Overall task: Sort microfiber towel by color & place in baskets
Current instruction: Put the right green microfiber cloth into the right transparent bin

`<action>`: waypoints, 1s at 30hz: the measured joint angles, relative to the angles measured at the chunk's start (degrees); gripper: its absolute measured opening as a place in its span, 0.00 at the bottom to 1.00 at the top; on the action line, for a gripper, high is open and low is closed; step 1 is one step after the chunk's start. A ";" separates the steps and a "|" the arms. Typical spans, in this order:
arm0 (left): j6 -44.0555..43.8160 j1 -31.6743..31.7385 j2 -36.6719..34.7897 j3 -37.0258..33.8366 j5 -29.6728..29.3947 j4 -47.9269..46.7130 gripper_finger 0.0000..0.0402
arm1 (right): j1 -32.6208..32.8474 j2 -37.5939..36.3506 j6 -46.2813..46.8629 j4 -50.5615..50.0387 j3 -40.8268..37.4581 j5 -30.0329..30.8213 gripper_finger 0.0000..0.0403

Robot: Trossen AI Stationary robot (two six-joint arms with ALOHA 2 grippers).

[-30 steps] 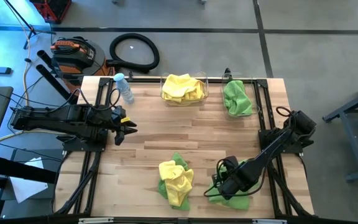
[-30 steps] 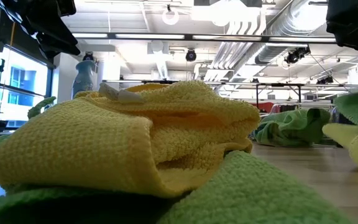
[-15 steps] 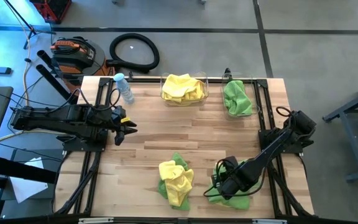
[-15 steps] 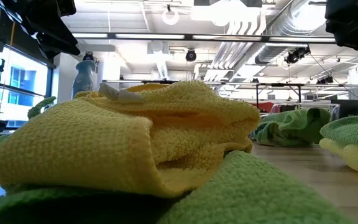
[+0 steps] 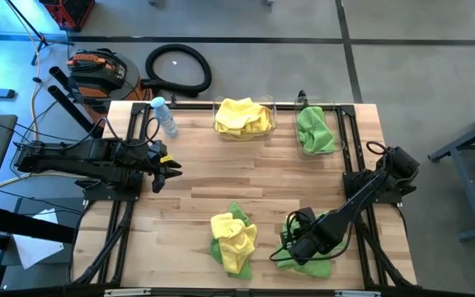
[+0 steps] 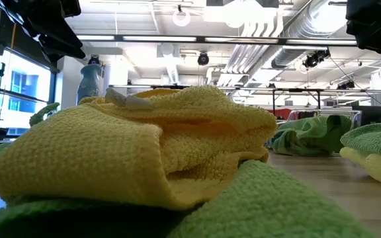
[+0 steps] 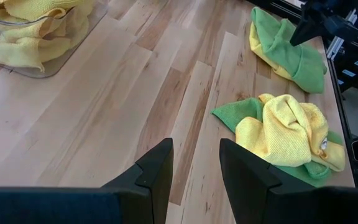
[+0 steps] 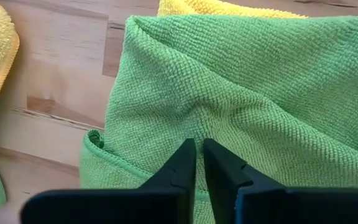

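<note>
Step in hand: pickup of a green towel (image 8: 253, 93) at the table's near edge. Right gripper (image 8: 197, 163) is clenched, pinching a fold of it. Next: reopen the right gripper, towel still at the near edge. Left gripper (image 7: 196, 163) waits, released.

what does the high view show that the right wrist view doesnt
Only the high view shows both baskets, the wider one holding yellow towels and the narrower one holding green, plus the water bottle and the idle left claw at the table's left side. Only the right wrist view shows the right claw pinching a fold of the green towel. Both show that towel lying over a yellow one.
</note>
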 joint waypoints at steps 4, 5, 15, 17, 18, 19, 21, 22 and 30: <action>-0.03 0.00 0.00 0.00 -0.02 -0.01 0.30 | 0.00 -0.06 -0.16 0.62 0.00 0.01 0.01; -0.07 0.00 0.00 0.00 -0.01 -0.02 0.30 | 0.00 -0.23 -0.18 0.94 0.00 0.01 0.01; -0.12 0.00 0.01 0.00 0.02 -0.01 0.30 | 0.50 -6.69 -0.44 1.46 0.09 7.71 0.00; -0.13 0.00 0.02 0.00 0.42 -0.02 0.30 | 0.50 -7.58 -0.33 0.75 0.09 7.67 0.00; -0.11 0.00 0.00 -0.02 0.55 -0.02 0.30 | 0.50 -7.77 0.00 0.54 0.09 7.67 0.00; -0.13 0.00 0.02 0.00 0.67 -0.02 0.30 | 0.48 -7.80 0.01 0.57 0.09 7.65 0.00; -0.13 0.00 0.00 0.00 0.82 -0.01 0.30 | 0.50 -7.74 -0.19 0.55 0.09 7.42 0.00; -0.13 0.00 0.00 0.00 0.91 -0.01 0.30 | 0.50 -7.56 -0.09 0.55 0.09 7.42 0.01; -0.13 0.00 0.01 0.00 0.90 -0.02 0.30 | 0.50 -4.77 0.43 -0.35 0.09 3.04 0.14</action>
